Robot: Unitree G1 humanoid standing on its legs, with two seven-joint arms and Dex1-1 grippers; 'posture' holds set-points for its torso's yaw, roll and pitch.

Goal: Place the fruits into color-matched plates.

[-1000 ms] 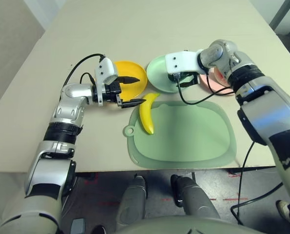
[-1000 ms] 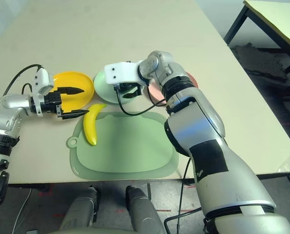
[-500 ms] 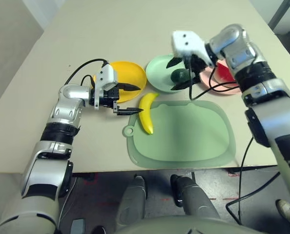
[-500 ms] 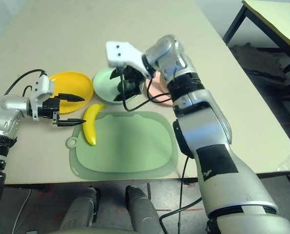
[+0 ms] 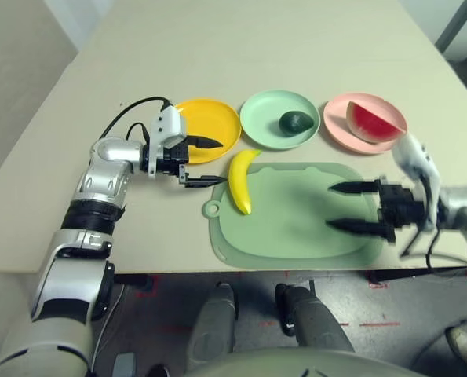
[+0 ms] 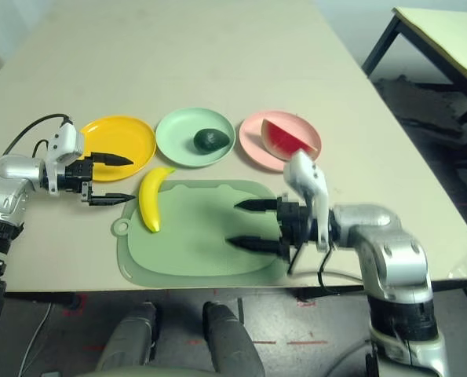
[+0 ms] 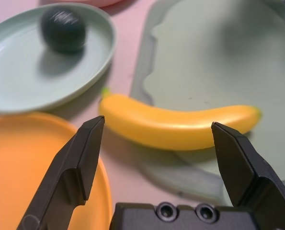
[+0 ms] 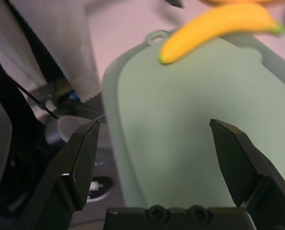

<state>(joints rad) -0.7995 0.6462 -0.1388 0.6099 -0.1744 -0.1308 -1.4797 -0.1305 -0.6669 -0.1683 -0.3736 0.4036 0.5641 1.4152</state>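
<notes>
Yellow curved banana (image 5: 240, 182) on smooth green mat (image 5: 296, 216), both black tools (image 5: 215, 162) (image 5: 329, 206) spread wide

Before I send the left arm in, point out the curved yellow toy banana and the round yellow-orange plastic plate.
Curved yellow toy banana (image 5: 239, 184), left eye view, middle of its body.
Round yellow-orange plastic plate (image 5: 209, 115), left eye view, bare inner surface.

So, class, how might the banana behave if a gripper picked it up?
The banana would probably stay stiff, since its smooth curve looks moulded. Its glossy skin might slip a little. Being bowed, it may rock or swivel rather than roll far.
</notes>
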